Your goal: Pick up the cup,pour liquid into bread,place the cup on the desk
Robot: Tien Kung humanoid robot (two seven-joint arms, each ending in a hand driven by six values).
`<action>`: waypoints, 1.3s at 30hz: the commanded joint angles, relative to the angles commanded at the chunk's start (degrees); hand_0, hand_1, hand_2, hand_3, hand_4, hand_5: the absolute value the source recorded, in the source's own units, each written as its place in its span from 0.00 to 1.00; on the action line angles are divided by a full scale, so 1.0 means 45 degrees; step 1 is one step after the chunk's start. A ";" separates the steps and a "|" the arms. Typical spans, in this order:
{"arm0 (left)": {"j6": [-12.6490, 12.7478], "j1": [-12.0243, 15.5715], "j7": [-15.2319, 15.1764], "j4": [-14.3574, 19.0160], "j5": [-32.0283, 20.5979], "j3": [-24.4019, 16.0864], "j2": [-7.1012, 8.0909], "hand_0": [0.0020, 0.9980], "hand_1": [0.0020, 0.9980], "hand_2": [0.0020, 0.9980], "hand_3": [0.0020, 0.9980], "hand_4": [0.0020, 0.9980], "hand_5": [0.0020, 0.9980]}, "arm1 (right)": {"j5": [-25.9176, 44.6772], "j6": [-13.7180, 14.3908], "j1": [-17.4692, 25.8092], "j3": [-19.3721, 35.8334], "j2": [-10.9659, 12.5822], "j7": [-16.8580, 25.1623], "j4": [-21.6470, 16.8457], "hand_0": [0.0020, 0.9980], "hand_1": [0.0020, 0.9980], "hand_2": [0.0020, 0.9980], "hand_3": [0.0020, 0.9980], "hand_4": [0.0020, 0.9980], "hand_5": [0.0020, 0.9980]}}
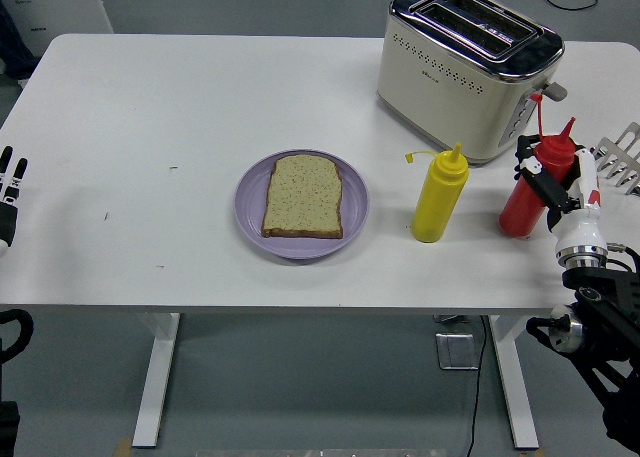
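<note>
A slice of seeded bread (303, 195) lies flat on a purple plate (250, 215) at the table's middle. No cup shows. A red squeeze bottle (520, 212) stands tilted at the right, just right of a yellow squeeze bottle (439, 199). My right hand (543, 183) comes in from the lower right, its black fingers (534, 172) curled around the red bottle's upper body. I cannot tell whether the bottle's base touches the table. My left hand (11, 189) rests at the left edge with straight fingers, holding nothing.
A cream and chrome toaster (460, 67) stands at the back right, close behind the two bottles. A metal slotted utensil (625, 157) shows at the right edge. The white table (150, 107) is bare on its left half.
</note>
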State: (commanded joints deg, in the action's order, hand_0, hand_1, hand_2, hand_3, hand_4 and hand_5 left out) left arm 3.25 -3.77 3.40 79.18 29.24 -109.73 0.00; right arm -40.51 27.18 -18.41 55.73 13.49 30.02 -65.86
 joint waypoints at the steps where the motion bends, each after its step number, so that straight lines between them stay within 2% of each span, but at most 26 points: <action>1: 0.0000 -0.0002 0.0002 0.0001 -0.0001 0.0001 0.0000 0.81 0.80 0.84 0.75 0.62 1.00 | -0.0007 -0.0001 0.0007 0.0003 0.0007 -0.0002 -0.0002 0.25 0.29 0.37 0.40 0.69 0.27; 15: 0.0001 -0.0020 -0.0002 0.0004 -0.0004 -0.0031 0.0000 0.81 0.80 0.84 0.75 0.62 1.00 | -0.0093 -0.0042 0.0025 0.0049 0.0050 0.0056 0.0082 0.28 0.30 0.38 0.41 0.71 0.28; 16: 0.0001 -0.0020 -0.0001 0.0003 -0.0004 -0.0030 0.0000 0.81 0.80 0.84 0.75 0.62 1.00 | -0.0106 -0.0046 0.0027 0.0048 0.0049 0.0050 0.0084 0.31 0.33 0.39 0.43 0.71 0.29; 21: -0.0001 -0.0020 -0.0002 0.0004 -0.0007 -0.0033 0.0000 0.81 0.80 0.84 0.75 0.62 1.00 | -0.0209 -0.0088 0.0050 0.0040 0.0048 0.0003 0.0096 0.31 0.33 0.39 0.43 0.71 0.29; 22: 0.0001 -0.0018 -0.0002 0.0003 -0.0008 -0.0037 0.0000 0.81 0.80 0.84 0.75 0.62 1.00 | -0.0213 -0.0089 0.0063 0.0042 0.0047 0.0002 0.0095 0.36 0.37 0.41 0.45 0.72 0.29; 33: 0.0000 -0.0033 0.0005 -0.0001 -0.0018 -0.0036 0.0000 0.81 0.80 0.84 0.75 0.62 1.00 | -0.0512 -0.0055 0.0287 0.0023 0.0115 -0.0054 -0.0085 0.39 0.40 0.42 0.48 0.72 0.29; 34: 0.0000 -0.0035 0.0007 -0.0005 -0.0017 -0.0036 0.0000 0.81 0.80 0.84 0.75 0.62 1.00 | -0.0616 -0.0040 0.0330 0.0011 0.0148 -0.0106 -0.0135 0.53 0.55 0.57 0.68 0.76 0.30; 39: -0.0009 -0.0042 0.0009 0.0000 -0.0015 -0.0045 0.0000 0.81 0.80 0.84 0.75 0.62 1.00 | -0.0990 -0.0190 0.0503 0.0076 0.0263 -0.0439 -0.0264 0.53 0.55 0.57 0.68 0.76 0.30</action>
State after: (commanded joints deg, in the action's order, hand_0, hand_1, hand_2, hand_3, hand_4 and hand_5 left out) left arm 3.20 -3.96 3.44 79.18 29.17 -109.93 0.00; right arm -44.96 26.32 -16.14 56.07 14.67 28.05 -67.05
